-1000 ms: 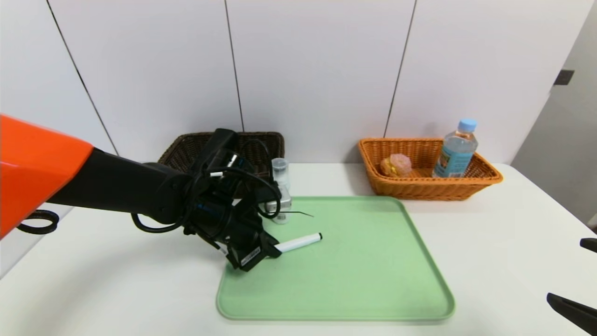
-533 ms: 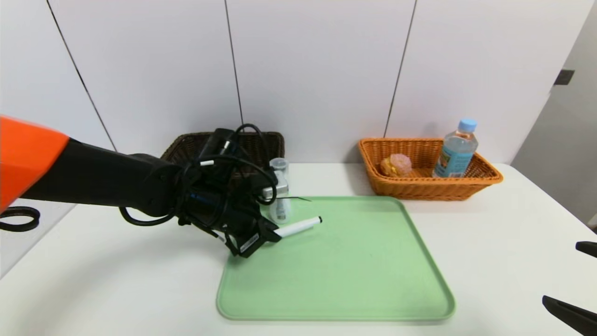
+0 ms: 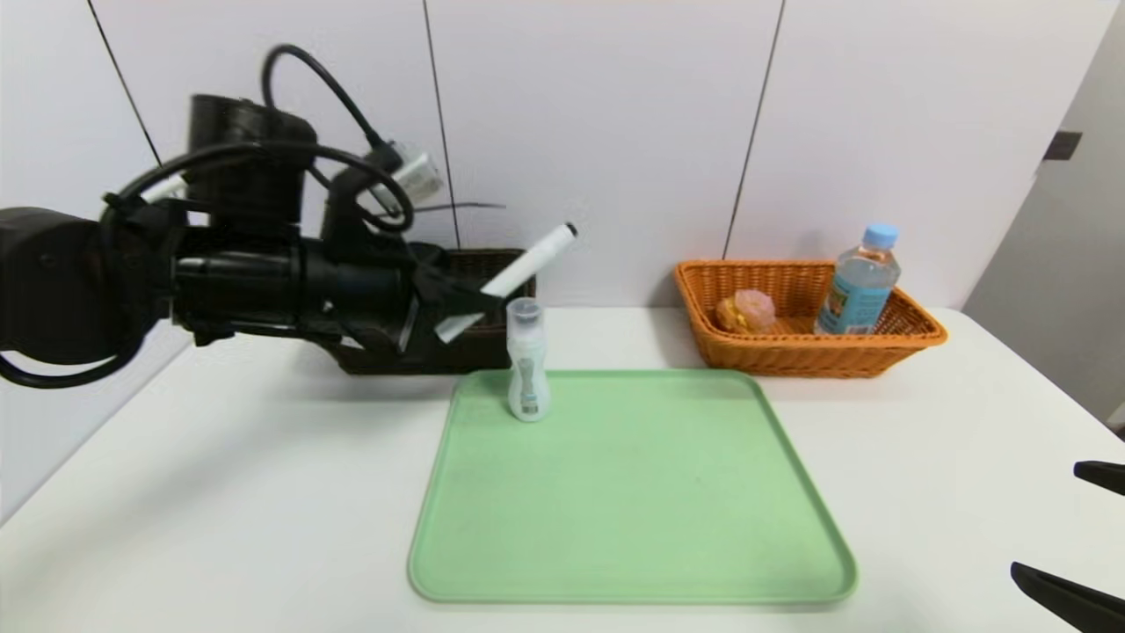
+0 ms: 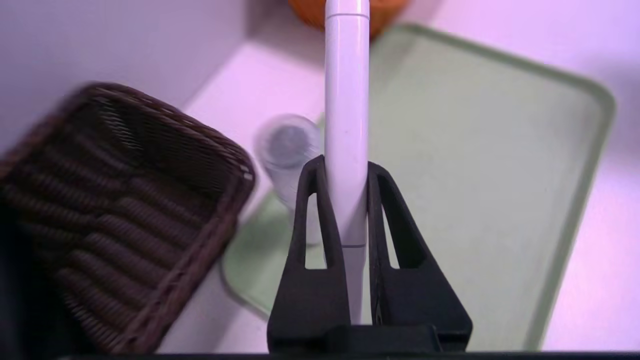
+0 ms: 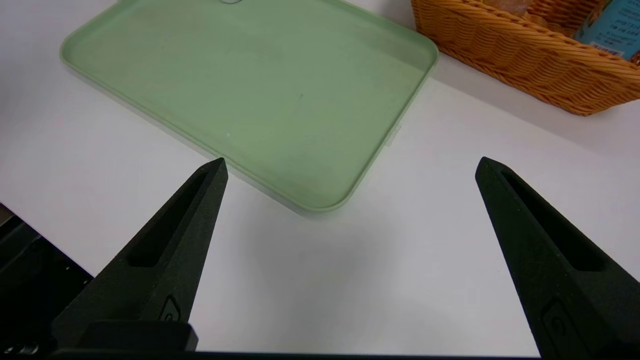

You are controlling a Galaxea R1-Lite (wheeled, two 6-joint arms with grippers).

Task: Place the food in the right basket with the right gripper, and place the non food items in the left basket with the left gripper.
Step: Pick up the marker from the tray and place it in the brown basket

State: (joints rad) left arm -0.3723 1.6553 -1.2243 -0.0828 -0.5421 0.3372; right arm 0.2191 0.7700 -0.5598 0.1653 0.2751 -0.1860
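Note:
My left gripper (image 3: pixel 470 303) (image 4: pixel 346 167) is shut on a white marker (image 3: pixel 527 268) (image 4: pixel 346 110), held in the air in front of the dark brown left basket (image 3: pixel 492 264) (image 4: pixel 125 200). The marker slants up to the right, its black tip highest. A small clear bottle (image 3: pixel 527 369) (image 4: pixel 287 147) stands upright at the far left corner of the green tray (image 3: pixel 633 492) (image 4: pixel 475 150) (image 5: pixel 250 85). The orange right basket (image 3: pixel 795 347) (image 5: pixel 525 65) holds a pastry (image 3: pixel 745 310) and a water bottle (image 3: pixel 860 281). My right gripper (image 5: pixel 350 167) (image 3: pixel 1090 519) hangs open over the table's near right corner.
The white table (image 3: pixel 220 492) runs back to a white panelled wall (image 3: pixel 598 132). Both baskets sit against that wall, either side of the tray's far edge. A black cable loops above my left wrist (image 3: pixel 334 105).
My left arm has lifted the marker off the tray and swung it up and back toward the dark basket. The clear bottle now stands uncovered. The right gripper has barely shifted.

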